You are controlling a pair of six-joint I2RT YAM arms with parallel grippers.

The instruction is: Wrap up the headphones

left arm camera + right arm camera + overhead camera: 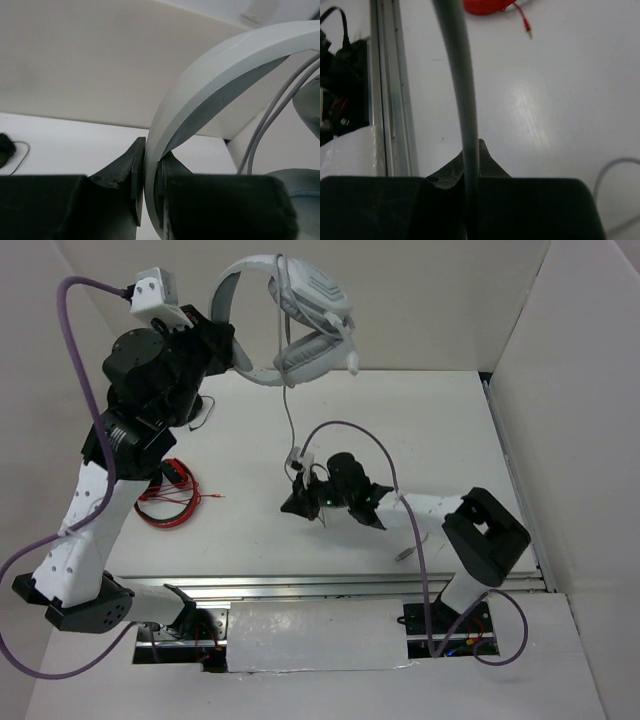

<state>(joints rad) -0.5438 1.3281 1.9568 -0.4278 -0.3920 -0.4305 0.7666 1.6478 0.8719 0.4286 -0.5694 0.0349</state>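
The light grey headphones [300, 310] hang in the air above the back of the table, earcups to the right. My left gripper [240, 355] is shut on their wide headband [225, 65], which passes between the jaws of the left gripper [150, 160]. The thin grey cable [288, 415] drops from the earcups to my right gripper [303, 495] over the middle of the table. In the right wrist view the right gripper [472, 150] is shut on the cable [457, 60]. A loose stretch of cable [615, 167] lies on the table, and the plug end [405, 553] rests near the right arm.
A pair of red headphones lies on the table at the left, beside the left arm, and shows at the top of the right wrist view [485, 5]. An aluminium rail [330, 585] runs along the near edge. White walls [560, 390] enclose the back and right.
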